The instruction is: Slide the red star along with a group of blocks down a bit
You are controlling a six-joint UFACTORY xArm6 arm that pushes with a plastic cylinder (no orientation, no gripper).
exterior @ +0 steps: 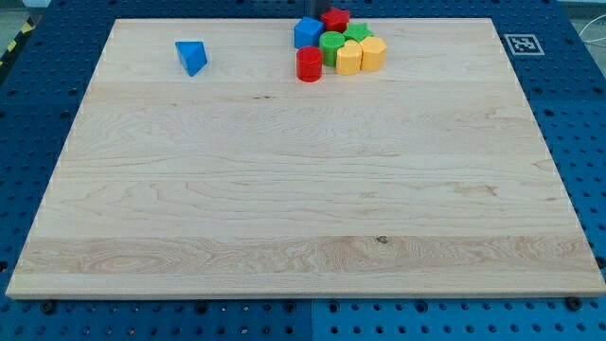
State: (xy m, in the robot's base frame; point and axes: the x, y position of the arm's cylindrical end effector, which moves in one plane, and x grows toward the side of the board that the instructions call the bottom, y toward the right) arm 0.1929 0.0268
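Seven blocks huddle at the counter's [284, 189] top edge — red star [335, 18] rearmost, the tip [316, 18] just left of it; no claw visible. Nothing looks slid down yet.

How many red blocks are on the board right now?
2: the red star at the cluster's top edge, and a red cylinder at its lower left. Others may be hidden behind.

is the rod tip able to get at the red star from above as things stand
Probably yes. My tip sits at the view's top edge, just left of the red star and above the blue block. Nothing lies between tip and star, though the star is close to the board's edge.
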